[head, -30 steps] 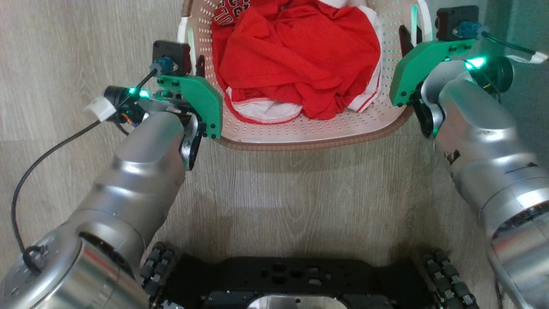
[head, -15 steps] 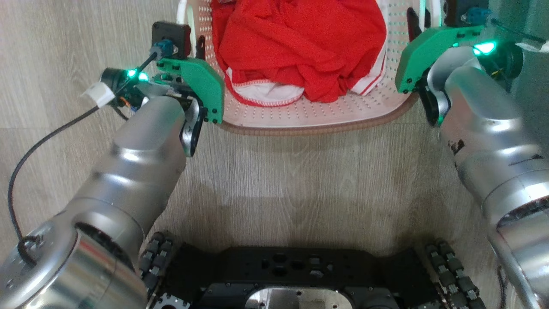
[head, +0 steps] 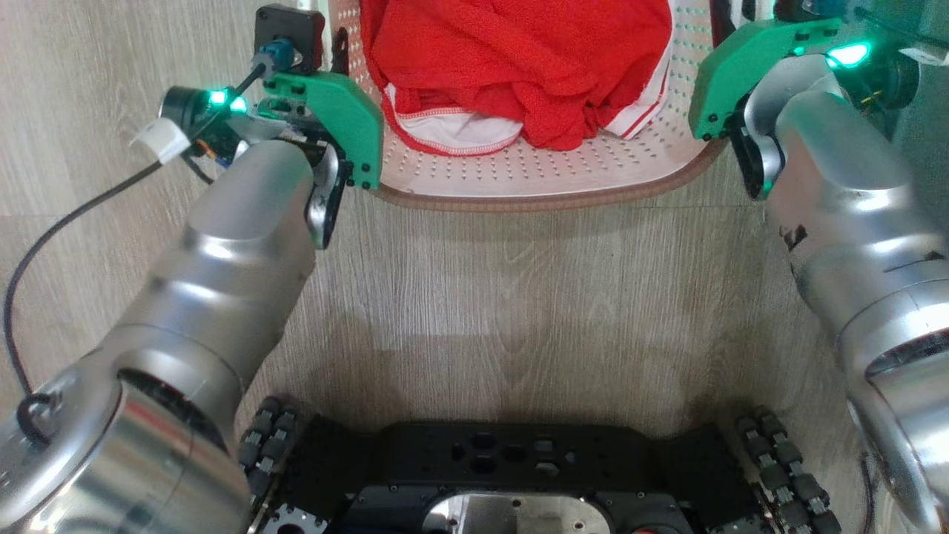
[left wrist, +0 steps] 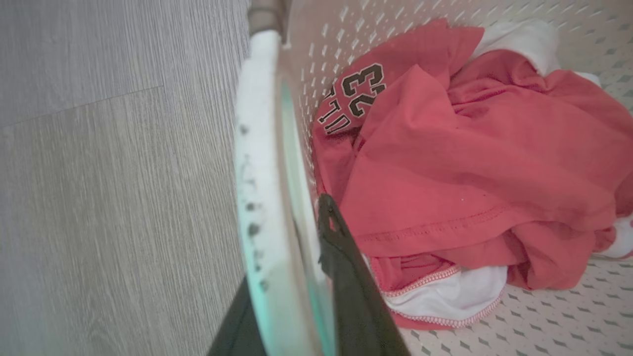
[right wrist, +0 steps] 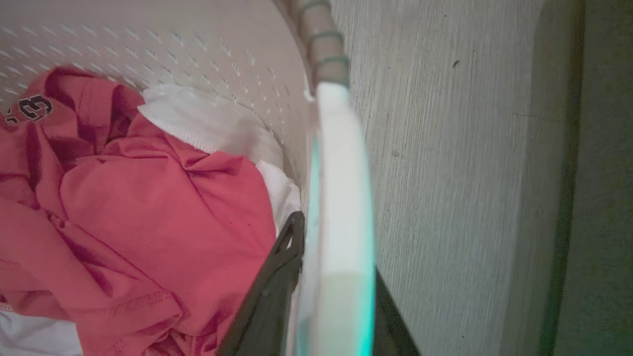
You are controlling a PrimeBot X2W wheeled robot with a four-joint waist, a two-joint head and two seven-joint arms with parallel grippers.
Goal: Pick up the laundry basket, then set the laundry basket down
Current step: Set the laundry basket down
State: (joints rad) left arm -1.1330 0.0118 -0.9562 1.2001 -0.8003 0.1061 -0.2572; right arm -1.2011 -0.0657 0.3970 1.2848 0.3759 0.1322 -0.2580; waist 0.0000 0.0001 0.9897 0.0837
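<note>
Cream laundry basket (head: 535,176): left end effector (left wrist: 289,232) and right end effector (right wrist: 336,247) pinch its handles (left wrist: 257,148).

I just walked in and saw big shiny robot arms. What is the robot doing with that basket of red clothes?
The robot is holding the laundry basket with both arms. Its left gripper pinches the left handle, and its right gripper pinches the right handle. A red shirt with white trim lies crumpled inside. I cannot tell whether the basket is off the wooden floor yet.
</note>
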